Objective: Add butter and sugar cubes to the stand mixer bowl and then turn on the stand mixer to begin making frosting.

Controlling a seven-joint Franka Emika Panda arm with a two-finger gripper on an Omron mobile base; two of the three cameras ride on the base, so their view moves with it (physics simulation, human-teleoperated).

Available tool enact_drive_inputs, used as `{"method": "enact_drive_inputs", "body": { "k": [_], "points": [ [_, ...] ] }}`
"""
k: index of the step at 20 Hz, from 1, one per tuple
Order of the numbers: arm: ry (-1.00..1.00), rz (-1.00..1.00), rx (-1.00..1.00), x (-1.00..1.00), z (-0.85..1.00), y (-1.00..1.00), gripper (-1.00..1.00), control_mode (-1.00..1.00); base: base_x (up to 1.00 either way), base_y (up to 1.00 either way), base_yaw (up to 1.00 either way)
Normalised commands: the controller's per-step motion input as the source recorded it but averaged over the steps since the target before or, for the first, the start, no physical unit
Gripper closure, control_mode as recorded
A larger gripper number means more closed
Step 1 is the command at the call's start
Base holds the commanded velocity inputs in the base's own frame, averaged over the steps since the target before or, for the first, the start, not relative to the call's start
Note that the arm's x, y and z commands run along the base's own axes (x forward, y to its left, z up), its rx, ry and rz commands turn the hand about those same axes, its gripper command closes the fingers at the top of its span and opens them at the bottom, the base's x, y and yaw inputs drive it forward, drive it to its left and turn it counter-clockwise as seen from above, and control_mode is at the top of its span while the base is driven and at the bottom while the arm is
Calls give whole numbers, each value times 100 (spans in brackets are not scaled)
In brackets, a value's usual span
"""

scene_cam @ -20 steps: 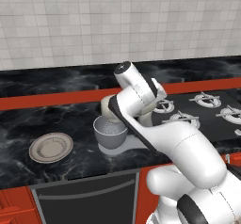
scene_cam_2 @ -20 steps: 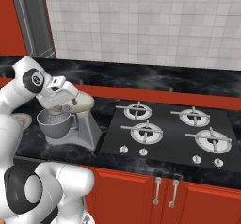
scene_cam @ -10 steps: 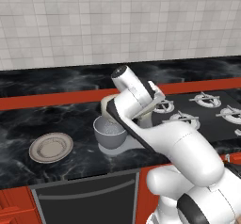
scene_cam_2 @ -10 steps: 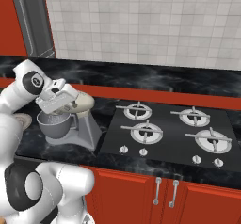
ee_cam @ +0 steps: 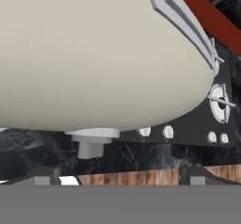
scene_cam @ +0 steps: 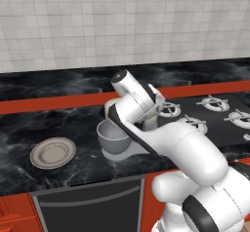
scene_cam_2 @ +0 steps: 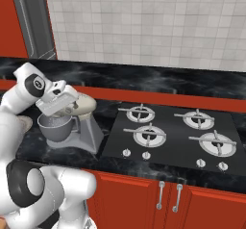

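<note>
The stand mixer (scene_cam_2: 82, 108) stands on the black counter left of the stove, and its cream head (ee_cam: 103, 53) looms very close in the hand view. Under the head sits the grey stand mixer bowl (scene_cam: 113, 137) (scene_cam_2: 54, 128). My gripper (scene_cam_2: 58, 101) (ee_cam: 120, 177) hovers right over the top of the mixer head, open, with nothing between its fingers. A short grey knob (ee_cam: 92, 145) sticks out from the head's side. The butter and the sugar cubes are hidden; the head and my hand cover most of the bowl's inside.
A flat beige plate (scene_cam: 52, 152) lies on the counter left of the mixer. The gas stove (scene_cam_2: 173, 136) with its burners and front knobs (ee_cam: 164, 132) is to the right. The tiled wall runs behind, and red cabinets stand below the counter edge.
My wrist has crept slightly to the left above the mixer head. The gripper has stayed open, and the mixer, bowl and plate have not moved.
</note>
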Motion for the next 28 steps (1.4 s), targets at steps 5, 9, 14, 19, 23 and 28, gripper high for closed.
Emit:
{"method": "enact_drive_inputs", "body": {
  "k": [5, 9, 14, 19, 23, 28],
  "points": [
    [0, 3, 0, 34, -20, 0, -100, -100, 0, 0, 0],
    [0, 4, -1, 17, -28, 0, -100, -100, 0, 0, 0],
    [0, 3, 0, 28, -11, 0, -100, -100, 0, 0, 0],
    [-1, 3, -2, 13, -20, 0, -100, -100, 0, 0, 0],
    [0, 0, 0, 42, -13, 0, -100, -100, 0, 0, 0],
    [0, 0, 0, 54, -11, 0, 100, -100, 0, 0, 0]
  ]
}}
